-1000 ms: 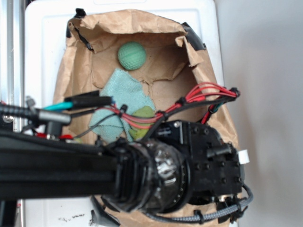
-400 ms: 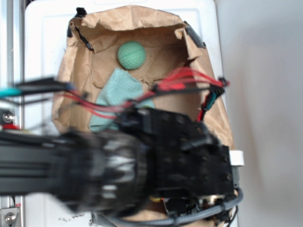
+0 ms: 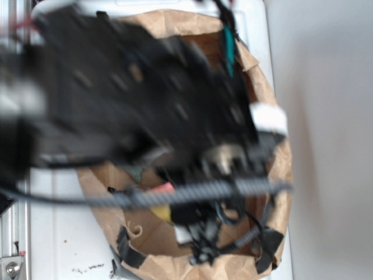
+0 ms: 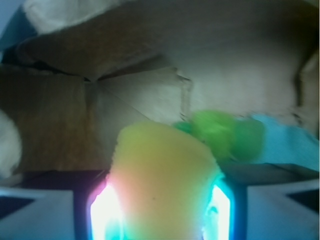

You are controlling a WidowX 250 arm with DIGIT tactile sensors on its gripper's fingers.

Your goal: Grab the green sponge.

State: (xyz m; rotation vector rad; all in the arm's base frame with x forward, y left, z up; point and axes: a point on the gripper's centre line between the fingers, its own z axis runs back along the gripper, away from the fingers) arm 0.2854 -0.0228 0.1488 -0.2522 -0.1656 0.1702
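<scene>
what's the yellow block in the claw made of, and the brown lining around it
The yellow block looks like soft foam: matte, with rounded edges, though the view is blurred. It sits between the claw's fingers. The brown lining looks like kraft paper: dull, creased and torn at the edges, held by dark tape.

A robot test bench of laboratory type. A white table [image 3: 64,233] carries a bin lined with crumpled brown paper [image 3: 145,245], its edges fixed down with strips of black tape [image 3: 129,252]. A metal rail with a bolt [image 3: 10,267] runs along the table's left edge. The black robot arm [image 3: 134,93], blurred, fills most of the exterior view, trailing a braided cable [image 3: 210,189] and loose wires. A plain grey surface [image 3: 332,140] lies to the right.
</scene>
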